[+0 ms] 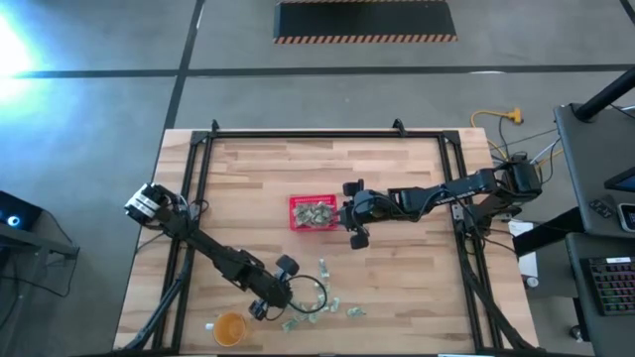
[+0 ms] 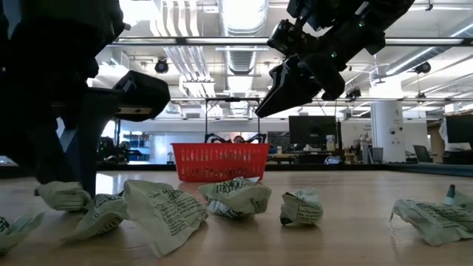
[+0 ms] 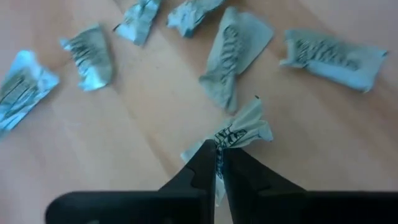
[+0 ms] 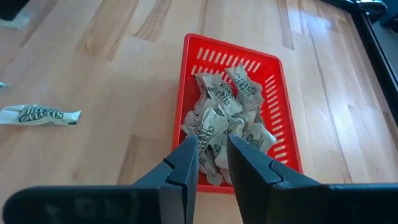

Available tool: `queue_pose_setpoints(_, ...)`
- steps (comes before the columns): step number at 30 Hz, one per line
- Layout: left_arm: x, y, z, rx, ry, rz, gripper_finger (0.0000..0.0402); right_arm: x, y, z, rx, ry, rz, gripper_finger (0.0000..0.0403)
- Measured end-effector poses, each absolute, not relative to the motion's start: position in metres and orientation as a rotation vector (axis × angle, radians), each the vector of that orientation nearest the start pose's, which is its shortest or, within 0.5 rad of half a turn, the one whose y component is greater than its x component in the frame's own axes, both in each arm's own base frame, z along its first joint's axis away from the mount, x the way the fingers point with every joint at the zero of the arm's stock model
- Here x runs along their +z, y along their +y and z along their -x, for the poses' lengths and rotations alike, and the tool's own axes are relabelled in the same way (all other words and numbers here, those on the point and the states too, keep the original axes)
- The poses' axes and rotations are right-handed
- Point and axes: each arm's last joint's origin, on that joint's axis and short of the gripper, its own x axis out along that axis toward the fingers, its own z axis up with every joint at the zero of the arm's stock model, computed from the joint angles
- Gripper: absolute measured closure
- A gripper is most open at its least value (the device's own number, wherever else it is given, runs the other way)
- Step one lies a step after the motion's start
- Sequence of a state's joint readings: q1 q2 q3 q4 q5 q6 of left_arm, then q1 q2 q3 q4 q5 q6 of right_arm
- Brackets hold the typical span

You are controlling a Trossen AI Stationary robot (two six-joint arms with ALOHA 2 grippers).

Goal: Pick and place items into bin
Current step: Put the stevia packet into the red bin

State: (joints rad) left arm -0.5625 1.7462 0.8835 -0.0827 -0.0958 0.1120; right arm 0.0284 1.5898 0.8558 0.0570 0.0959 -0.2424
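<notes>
On the wooden table: red basket mid-table, already part-filled with packets. Right gripper hovered above basket rim, fingers slightly parted, nothing between them. Near front edge, left gripper clamped across the middle of a packet amid loose packets. Best lifted straight up, slowly — fingertip grip, could slip. Pinch clear only in left wrist view; basket contents in right wrist and high views.

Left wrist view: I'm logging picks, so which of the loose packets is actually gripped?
The packet pinched between the left gripper fingertips; the others lie apart on the table, untouched.
</notes>
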Motion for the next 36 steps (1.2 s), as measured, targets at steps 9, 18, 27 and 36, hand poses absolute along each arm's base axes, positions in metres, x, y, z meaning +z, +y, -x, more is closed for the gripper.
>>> queue_pose_setpoints(9, 0.166, -0.153, -0.27, -0.146, 0.862, -0.596, 0.0391, 0.187, 0.006, -0.322, 0.018, 0.683, 0.276, 0.0335)
queue_pose_setpoints(18, 0.184, -0.098, -0.281, 0.416, 0.802, -0.768, 0.0391, 0.182, 0.006, -0.318, -0.001, 0.751, 0.205, 0.0335)
queue_pose_setpoints(27, 0.179, -0.035, -0.3, 0.378, 0.931, -0.638, 0.0391, 0.17, 0.016, -0.304, -0.027, 0.931, 0.082, 0.0335)
queue_pose_setpoints(36, 0.181, -0.025, -0.303, 0.261, 0.953, -0.752, 0.0389, 0.166, 0.035, -0.297, 0.0, 0.991, 0.062, 0.0335)
